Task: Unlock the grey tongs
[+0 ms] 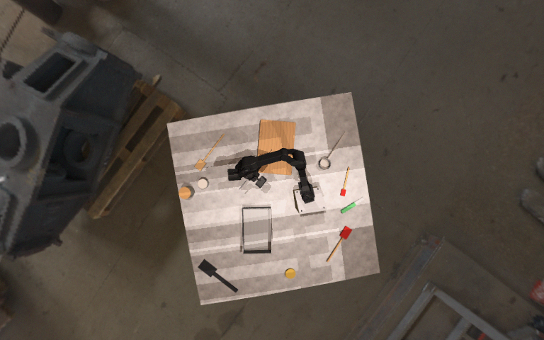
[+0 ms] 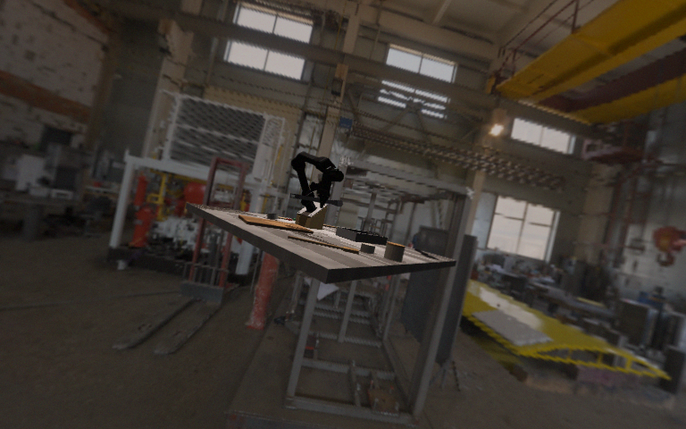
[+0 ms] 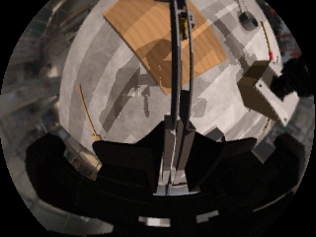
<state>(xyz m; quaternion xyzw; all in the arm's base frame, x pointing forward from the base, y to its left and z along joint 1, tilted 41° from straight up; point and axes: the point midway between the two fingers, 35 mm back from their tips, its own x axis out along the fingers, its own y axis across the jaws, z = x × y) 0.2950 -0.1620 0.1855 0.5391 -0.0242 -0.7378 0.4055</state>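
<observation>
My gripper [image 3: 170, 123] is shut on the grey tongs [image 3: 174, 69] [image 1: 243, 184] [image 2: 330, 202] and holds them above the table. In the exterior view the tongs look close to level, slightly tilted. In the wrist view their two long arms run close together, with a small yellow part between them near the top; whether the lock is released cannot be told. The wooden board [image 1: 276, 132] [image 3: 138, 32] [image 2: 268, 222] lies flat, partly under the arm in the top view. The roasting tin [image 1: 271, 230] [image 2: 361, 235] stands apart from the tongs, with nothing across it.
A wooden spatula [image 1: 200, 164] and a pale cylinder [image 1: 202, 183] are at the left, by an orange-topped cylinder [image 1: 185, 193]. A round, long-handled pan [image 1: 324, 163] is right of the board. A black spatula [image 1: 207, 268] and yellow disc [image 1: 290, 273] lie near the lower edge.
</observation>
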